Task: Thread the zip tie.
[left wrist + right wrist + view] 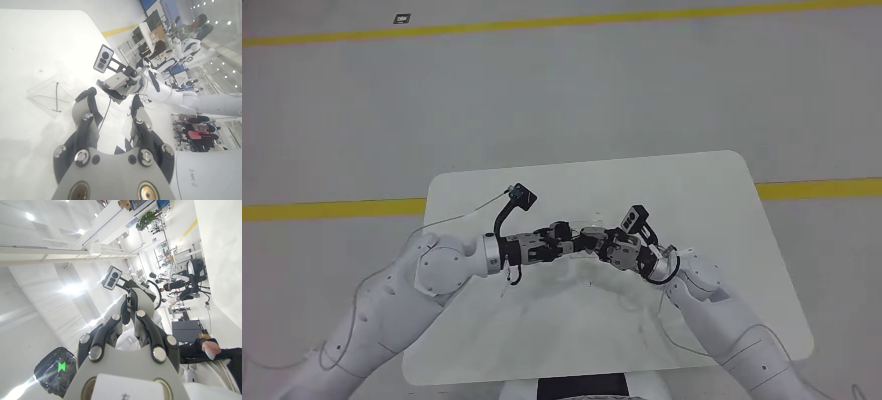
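Zip tie [105, 113]: one end pinched in R gripper [113, 95], closed; long axis runs into gap of L gripper [564, 238], jaws apart, empty. L nearer free tail.

Figure: robot limbs. The left arm [377, 318] and right arm [737, 335] wear smooth white shells with rounded joint housings. The left gripper [113, 95] has a pale grey metal palm plate, black linkage bars fixed by round silver screws [81, 157], and grey fingers [80, 108] capped in black pads. The right gripper [127, 307] is built alike, with one pad ribbed. A black bracket on the right wrist bears a camera module [103, 59], grey-faced with dark lenses. A black corrugated cable [154, 81] arcs over the right forearm. The white wrist shell [204, 166] carries a small grey mark, possibly a contact symbol. A glossy black housing [51, 376] shows a green light.
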`<state>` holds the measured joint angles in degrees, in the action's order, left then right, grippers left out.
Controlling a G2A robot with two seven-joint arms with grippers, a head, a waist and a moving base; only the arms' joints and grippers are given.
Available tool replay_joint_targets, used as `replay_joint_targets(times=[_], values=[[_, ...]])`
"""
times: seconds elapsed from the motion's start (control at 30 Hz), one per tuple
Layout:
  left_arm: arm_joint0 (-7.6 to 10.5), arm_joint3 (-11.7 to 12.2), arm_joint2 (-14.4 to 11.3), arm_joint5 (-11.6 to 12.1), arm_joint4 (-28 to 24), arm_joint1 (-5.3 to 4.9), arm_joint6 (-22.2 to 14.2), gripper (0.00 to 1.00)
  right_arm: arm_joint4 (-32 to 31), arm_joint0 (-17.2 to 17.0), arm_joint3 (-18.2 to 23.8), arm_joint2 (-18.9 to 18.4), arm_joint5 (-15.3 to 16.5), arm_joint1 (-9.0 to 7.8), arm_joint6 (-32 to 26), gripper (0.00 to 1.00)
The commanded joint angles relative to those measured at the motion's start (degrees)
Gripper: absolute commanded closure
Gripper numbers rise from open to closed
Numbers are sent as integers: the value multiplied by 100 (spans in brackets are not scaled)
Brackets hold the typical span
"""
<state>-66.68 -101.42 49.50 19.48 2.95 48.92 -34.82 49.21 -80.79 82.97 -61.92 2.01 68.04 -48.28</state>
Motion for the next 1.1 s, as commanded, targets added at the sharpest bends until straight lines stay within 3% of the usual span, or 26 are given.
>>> replay_joint_targets(times=[0.0, 1.07], values=[[-5, -2, 0, 0, 4, 6, 18, 64, 46, 3, -21, 1, 15, 8, -16, 100], [-28, 59, 10, 0, 9, 74, 31, 85, -169, 16, -60, -17, 13, 57, 4, 100]])
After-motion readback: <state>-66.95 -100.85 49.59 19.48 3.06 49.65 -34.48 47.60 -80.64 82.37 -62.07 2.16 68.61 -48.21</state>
